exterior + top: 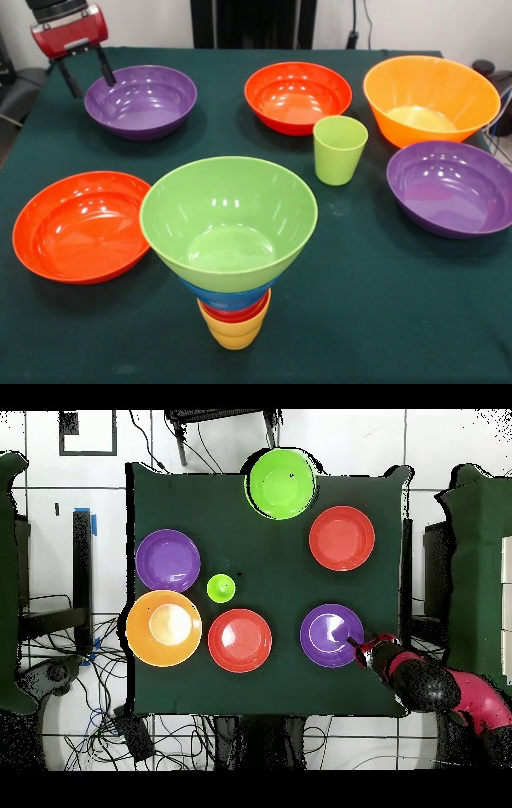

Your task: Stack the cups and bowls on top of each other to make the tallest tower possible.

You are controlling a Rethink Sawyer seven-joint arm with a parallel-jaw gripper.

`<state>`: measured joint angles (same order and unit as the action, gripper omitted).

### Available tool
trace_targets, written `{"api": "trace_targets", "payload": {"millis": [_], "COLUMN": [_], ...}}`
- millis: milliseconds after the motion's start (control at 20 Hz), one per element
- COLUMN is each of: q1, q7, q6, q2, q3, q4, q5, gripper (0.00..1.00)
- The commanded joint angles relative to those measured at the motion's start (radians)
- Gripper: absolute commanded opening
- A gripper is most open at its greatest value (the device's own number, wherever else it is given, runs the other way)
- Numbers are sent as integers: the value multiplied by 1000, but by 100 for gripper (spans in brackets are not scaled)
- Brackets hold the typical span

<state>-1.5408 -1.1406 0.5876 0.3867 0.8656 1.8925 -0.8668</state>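
Note:
The tower (230,264) stands at the table's near edge: yellow cup (234,334) lowest, red cup (234,314), blue bowl (228,298), wide green bowl (228,220) on top. From overhead only the green bowl (281,482) shows. A light green cup (339,150) stands upright alone mid-table, also seen overhead (221,588). My gripper (86,78) is open and empty at the far left, beside the rim of a purple bowl (142,100). Overhead, the gripper (358,646) sits at that bowl's (331,635) edge.
Loose bowls lie around: a red-orange bowl (80,224) near left, another red-orange bowl (298,96) far middle, a large orange bowl (430,98) far right, and a second purple bowl (452,188) at right. The green tablecloth (360,320) is bare in the near right.

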Motion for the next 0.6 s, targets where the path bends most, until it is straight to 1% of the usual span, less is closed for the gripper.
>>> {"api": "trace_targets", "payload": {"millis": [50,600], "q1": [61,68], "q7": [234,283], "q6": [99,116], "q2": [-6,-54], "q3": [-3,1], "q4": [-63,-128], "q5": [-31,-28], "gripper": [100,100]}}
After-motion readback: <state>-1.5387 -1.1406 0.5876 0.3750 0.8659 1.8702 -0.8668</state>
